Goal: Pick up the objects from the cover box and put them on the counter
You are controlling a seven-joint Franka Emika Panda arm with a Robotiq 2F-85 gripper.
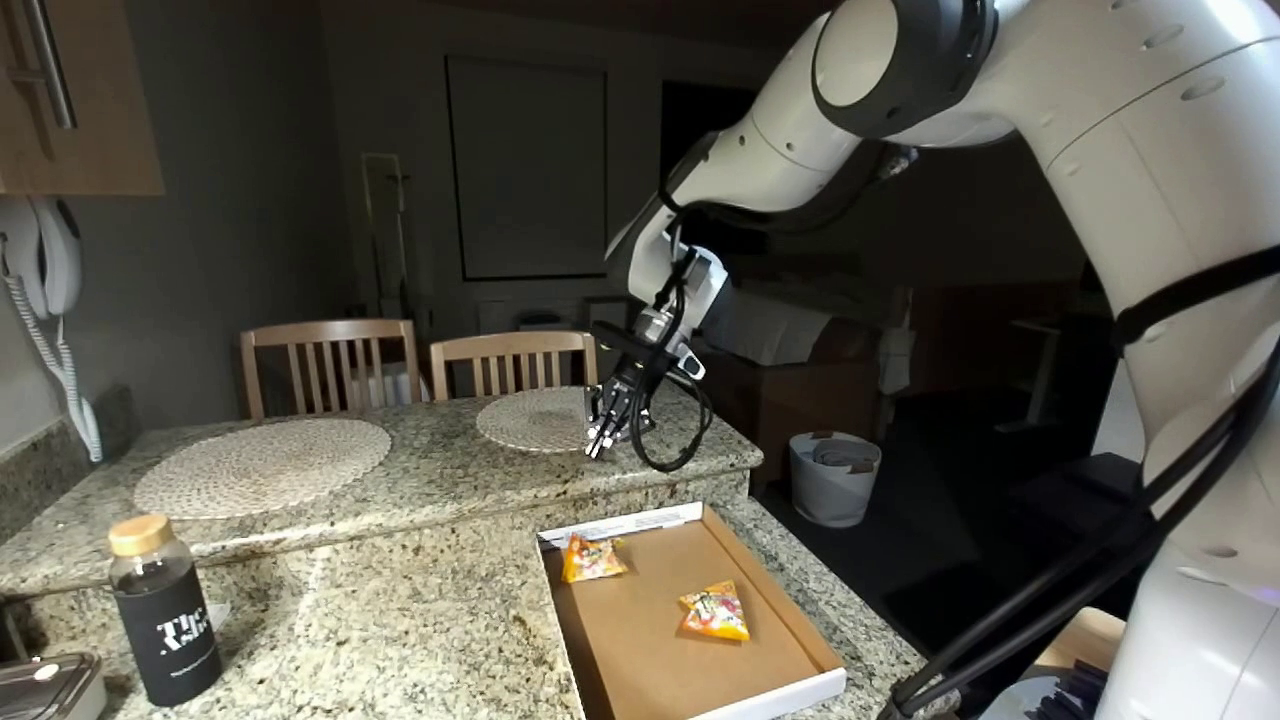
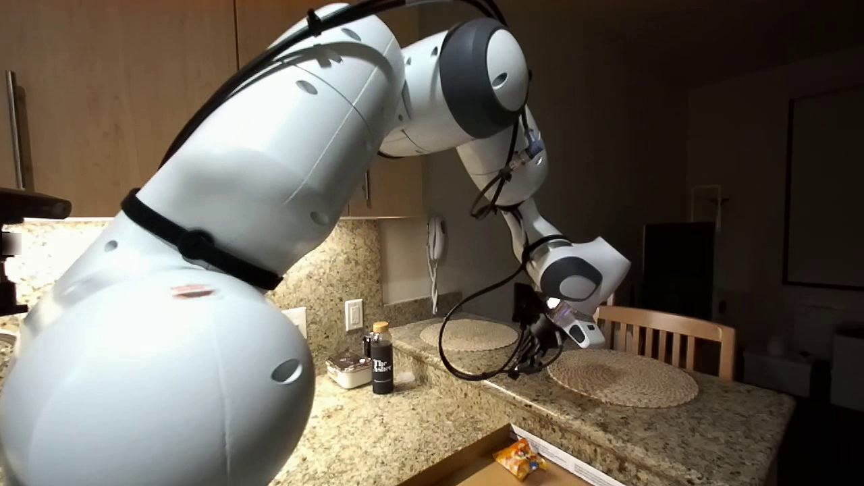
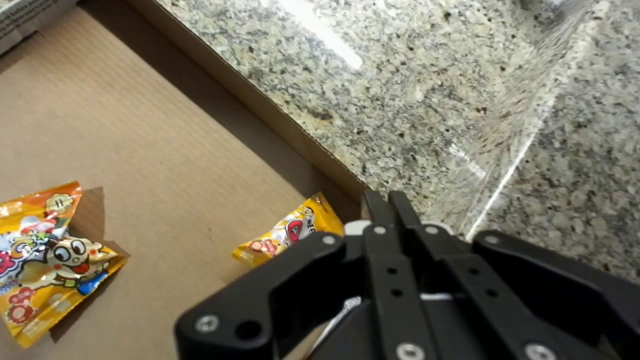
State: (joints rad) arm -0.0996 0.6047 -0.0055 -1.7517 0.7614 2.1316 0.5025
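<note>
Two small orange-yellow snack packets lie apart in the cover box (image 1: 650, 670), a shallow cardboard lid with a white rim and brown floor. One packet (image 1: 593, 559) lies near the box's far corner, the other (image 1: 718, 611) nearer its middle. In the wrist view the packets are at the far left (image 3: 55, 265) and partly behind the gripper's finger link (image 3: 292, 230). An exterior view shows only one packet (image 2: 520, 459). My gripper (image 1: 597, 445) is high above the box's far end, in front of the raised counter ledge. Its fingers (image 3: 389, 197) are nearly together with a thin gap and nothing between. The speckled granite counter (image 1: 430, 620) surrounds the box.
Two round woven placemats (image 1: 265, 468) (image 1: 535, 418) lie on the raised ledge. A dark bottle with a wooden cap (image 1: 165, 615) and a lidded container (image 2: 349, 370) stand on the lower counter. Chairs (image 1: 515, 362) stand behind the ledge. A cable loop hangs beside the gripper.
</note>
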